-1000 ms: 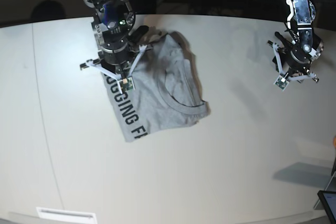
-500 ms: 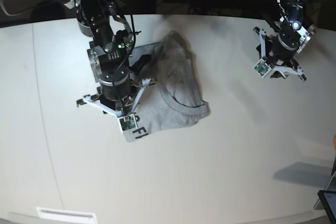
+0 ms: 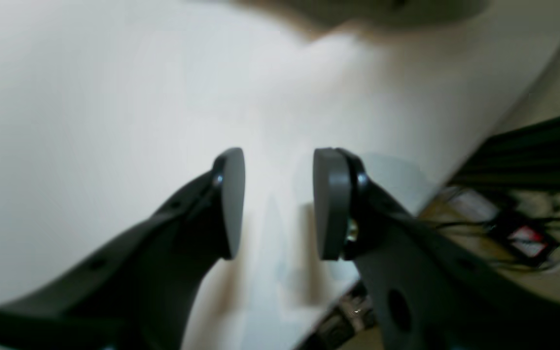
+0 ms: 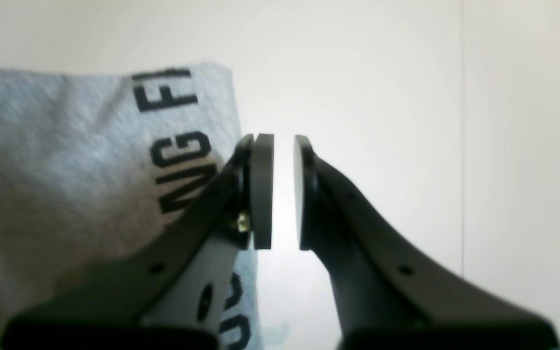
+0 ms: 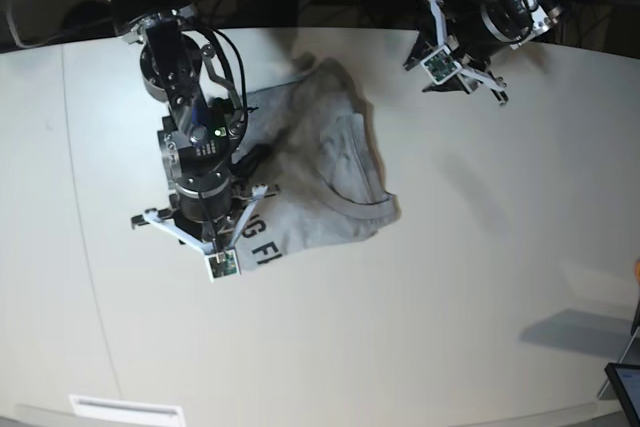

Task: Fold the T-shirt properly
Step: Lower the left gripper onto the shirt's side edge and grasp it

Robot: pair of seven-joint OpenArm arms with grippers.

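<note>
Currently I see the T-shirt folded into a grey bundle at centre-left of the base view on the white table, lettered edge toward lower left. My right gripper hangs at that lettered edge, pads nearly together with a thin slit of table between them and nothing clamped. My left gripper, at upper right of the base view by the table's far rim, stands parted over bare tabletop, holding nothing
</note>
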